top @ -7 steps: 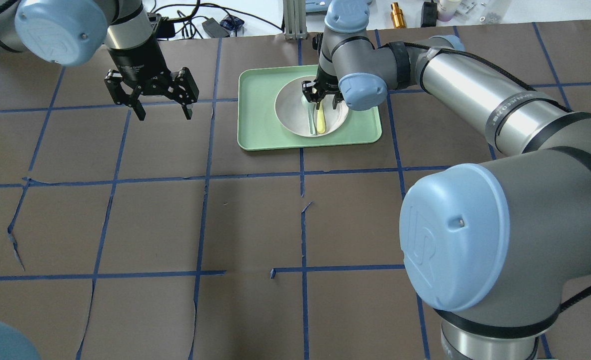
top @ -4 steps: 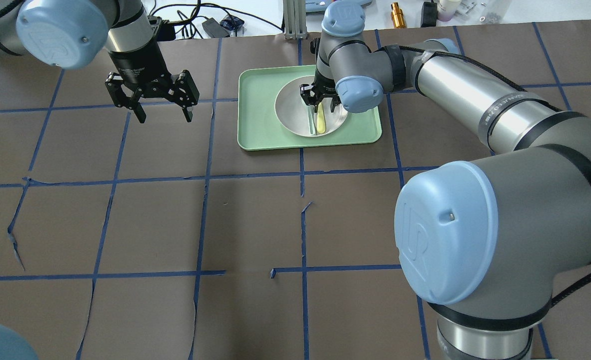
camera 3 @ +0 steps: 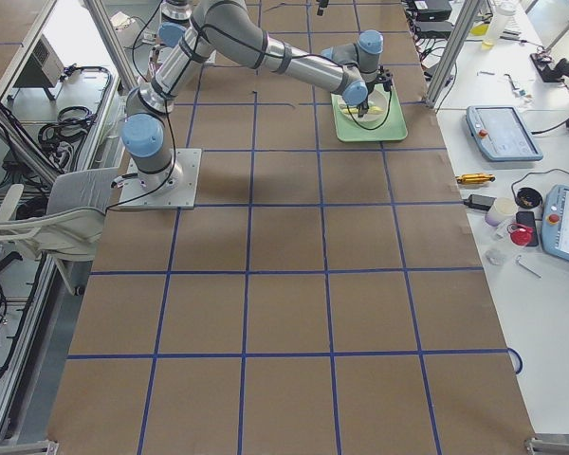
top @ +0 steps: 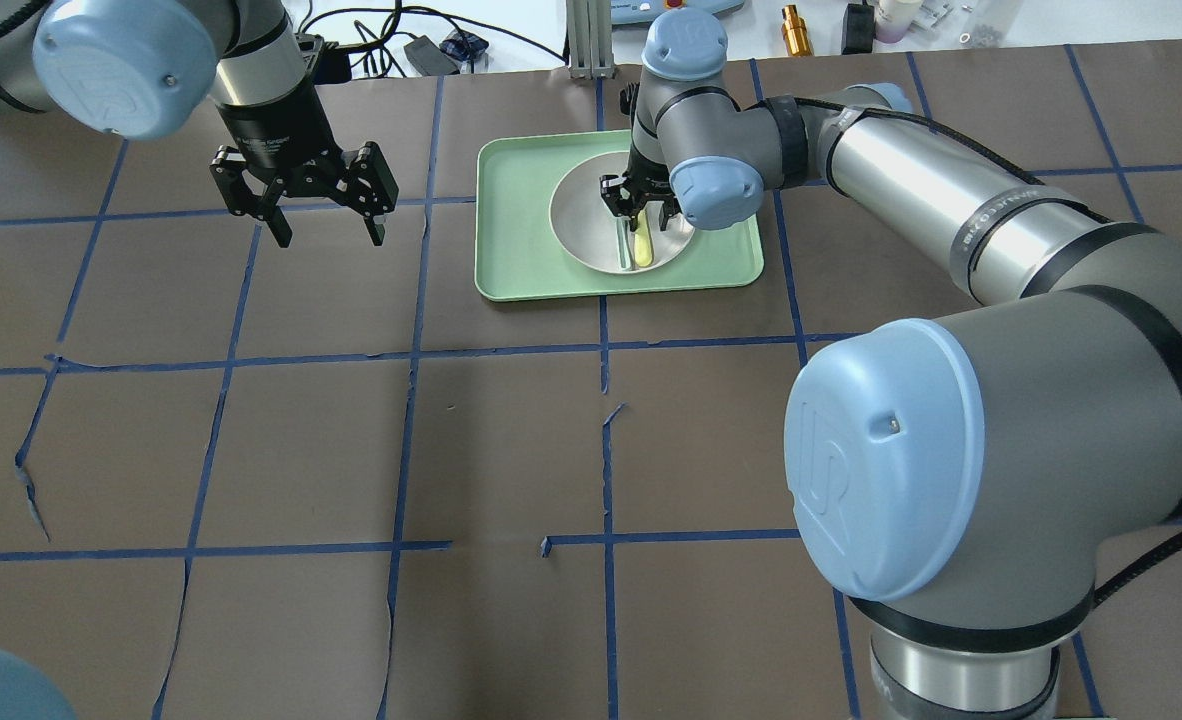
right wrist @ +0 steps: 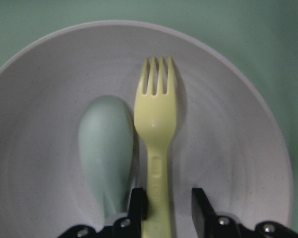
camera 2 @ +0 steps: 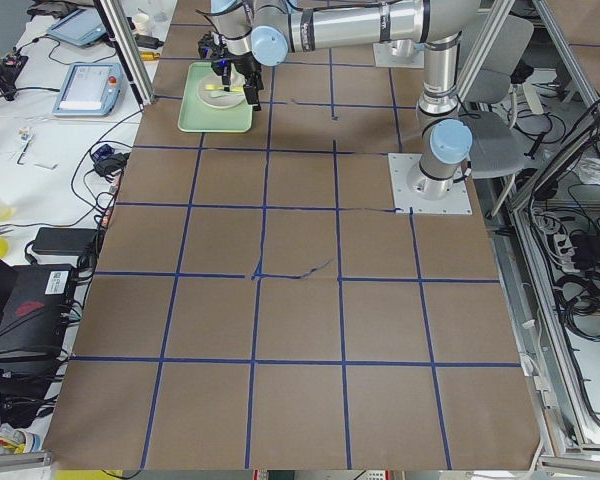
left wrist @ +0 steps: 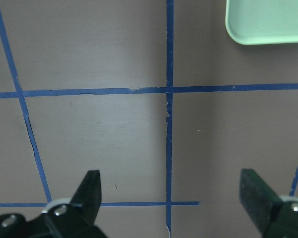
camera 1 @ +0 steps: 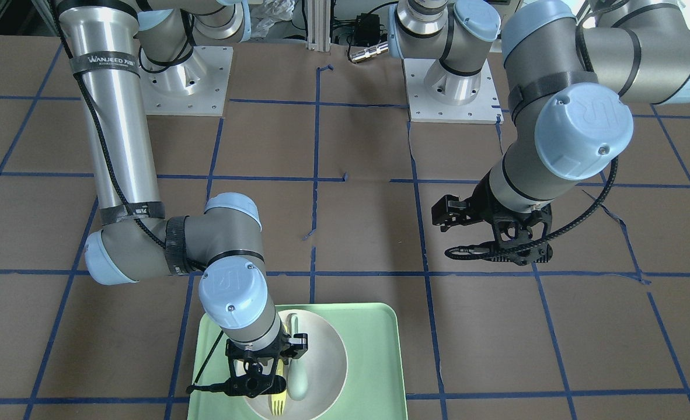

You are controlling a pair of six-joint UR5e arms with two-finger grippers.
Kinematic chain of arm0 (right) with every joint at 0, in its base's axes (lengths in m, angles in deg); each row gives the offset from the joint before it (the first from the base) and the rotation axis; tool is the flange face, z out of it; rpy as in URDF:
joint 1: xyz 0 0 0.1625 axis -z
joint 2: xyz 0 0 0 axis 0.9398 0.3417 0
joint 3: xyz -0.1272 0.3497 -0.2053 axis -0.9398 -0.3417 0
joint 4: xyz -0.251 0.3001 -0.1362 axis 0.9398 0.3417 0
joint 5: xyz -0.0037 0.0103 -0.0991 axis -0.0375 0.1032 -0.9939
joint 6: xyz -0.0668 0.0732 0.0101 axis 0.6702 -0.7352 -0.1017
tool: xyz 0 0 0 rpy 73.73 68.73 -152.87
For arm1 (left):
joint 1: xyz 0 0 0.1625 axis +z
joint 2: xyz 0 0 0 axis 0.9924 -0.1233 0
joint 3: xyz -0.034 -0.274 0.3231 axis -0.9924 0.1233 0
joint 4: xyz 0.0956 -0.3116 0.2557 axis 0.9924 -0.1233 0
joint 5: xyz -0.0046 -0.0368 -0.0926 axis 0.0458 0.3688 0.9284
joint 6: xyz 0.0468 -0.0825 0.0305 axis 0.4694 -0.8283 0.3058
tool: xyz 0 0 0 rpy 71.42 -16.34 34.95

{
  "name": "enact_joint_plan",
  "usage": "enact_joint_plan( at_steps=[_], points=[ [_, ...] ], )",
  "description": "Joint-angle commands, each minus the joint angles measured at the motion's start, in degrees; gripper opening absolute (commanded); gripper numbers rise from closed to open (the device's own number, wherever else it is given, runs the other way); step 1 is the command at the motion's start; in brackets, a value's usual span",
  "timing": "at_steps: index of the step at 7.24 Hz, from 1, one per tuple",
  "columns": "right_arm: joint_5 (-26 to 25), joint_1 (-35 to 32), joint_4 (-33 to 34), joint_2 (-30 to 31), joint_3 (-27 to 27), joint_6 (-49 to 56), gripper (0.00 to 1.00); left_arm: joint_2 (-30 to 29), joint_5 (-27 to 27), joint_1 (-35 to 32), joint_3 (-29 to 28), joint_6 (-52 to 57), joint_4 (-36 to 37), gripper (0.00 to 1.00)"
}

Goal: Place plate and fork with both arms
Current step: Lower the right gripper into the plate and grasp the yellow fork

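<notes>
While our right tool (right wrist: 168,206), jaws apart, straddles the fork (right wrist: 156,114) lying beside the spoon (right wrist: 107,144) in the plate (right wrist: 228,148) on the tray (top: 511,230), and our left tool (left wrist: 172,191) hangs spread above the counter (left wrist: 114,139), we judge nothing gripped or placed yet.

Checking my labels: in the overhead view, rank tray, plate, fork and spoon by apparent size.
1. tray
2. plate
3. fork and spoon: similar length, both partly hidden by the right gripper, so unranked.

The plate (camera 2: 220,100) lies in the tray (camera 2: 195,119), far up the table (camera 2: 300,300).
</notes>
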Motion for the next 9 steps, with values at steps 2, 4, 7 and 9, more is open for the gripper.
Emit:
enact_joint_plan(
  at_steps=[2, 4, 7, 9],
  points=[
    [0.00, 0.00, -0.09, 0.37, -0.06, 0.16, 0.00, 0.47, 0.00, 0.00, 1.00, 0.25, 0.07, 1.00],
    [0.00, 0.00, -0.17, 1.50, -0.32, -0.37, 0.00, 0.55, 0.00, 0.00, 1.09, 0.33, 0.07, 1.00],
    [-0.35, 0.26, -2.01, 5.02, -3.30, -0.81, 0.00, 0.73, 0.00, 0.52, 1.00, 0.60, 0.07, 1.00],
    [-0.26, 3.67, -2.02, 5.03, -2.09, 3.56, 0.00, 0.73, 0.00, 0.53, 1.00, 0.51, 0.07, 1.00]
  ],
)
